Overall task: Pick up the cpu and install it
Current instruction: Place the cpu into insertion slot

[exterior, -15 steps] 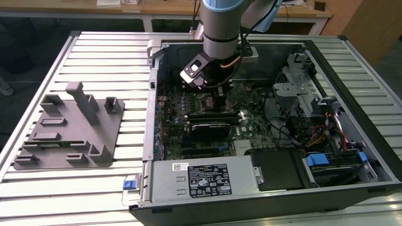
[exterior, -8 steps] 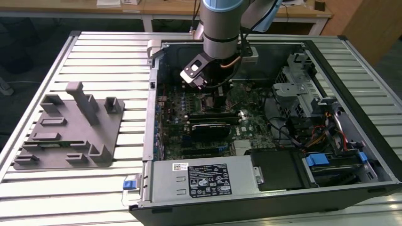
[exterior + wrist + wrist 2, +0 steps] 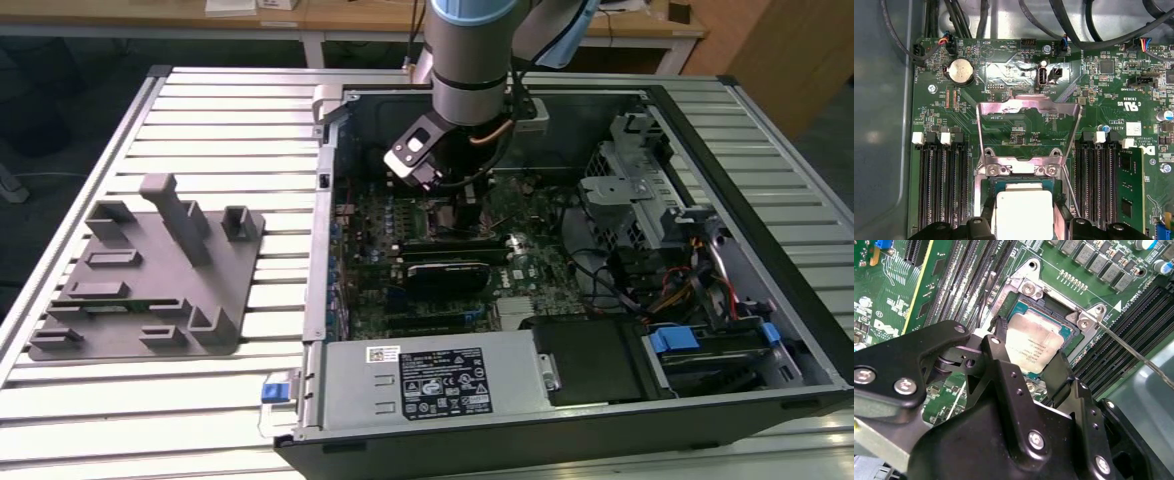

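Note:
The cpu (image 3: 1035, 342) is a flat silver square lying level over the black-framed socket (image 3: 1074, 332) on the green motherboard (image 3: 400, 240). In both wrist views my black gripper (image 3: 1029, 354) hangs right above it, with one finger against each of two opposite edges, shut on the cpu (image 3: 1024, 212). The socket's metal load plate (image 3: 1026, 107) is swung open, standing up off the board. In the exterior view my gripper (image 3: 467, 215) reaches down into the open computer case (image 3: 320, 200).
A thin lever wire (image 3: 1134, 354) sticks out beside the socket. Memory slots (image 3: 941, 185) flank it on both sides. A grey plastic tray (image 3: 147, 280) with upright posts stands on the slatted table at the exterior view's left. The power supply (image 3: 427, 385), drive cage (image 3: 641, 200) and cables crowd the case.

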Controlling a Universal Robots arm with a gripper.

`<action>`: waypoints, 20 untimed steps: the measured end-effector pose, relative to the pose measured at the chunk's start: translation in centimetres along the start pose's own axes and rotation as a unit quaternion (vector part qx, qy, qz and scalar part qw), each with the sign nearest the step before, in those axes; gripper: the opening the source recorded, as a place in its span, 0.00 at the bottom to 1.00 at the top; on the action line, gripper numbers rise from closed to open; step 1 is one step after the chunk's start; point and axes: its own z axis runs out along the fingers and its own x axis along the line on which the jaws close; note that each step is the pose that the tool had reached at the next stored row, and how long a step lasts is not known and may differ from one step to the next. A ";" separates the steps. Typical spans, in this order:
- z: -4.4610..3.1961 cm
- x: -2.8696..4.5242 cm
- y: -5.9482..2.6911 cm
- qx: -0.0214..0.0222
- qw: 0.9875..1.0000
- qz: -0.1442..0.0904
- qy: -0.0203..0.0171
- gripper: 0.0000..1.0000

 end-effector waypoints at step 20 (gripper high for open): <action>0.17 0.00 -0.01 0.000 1.000 0.000 0.003 0.61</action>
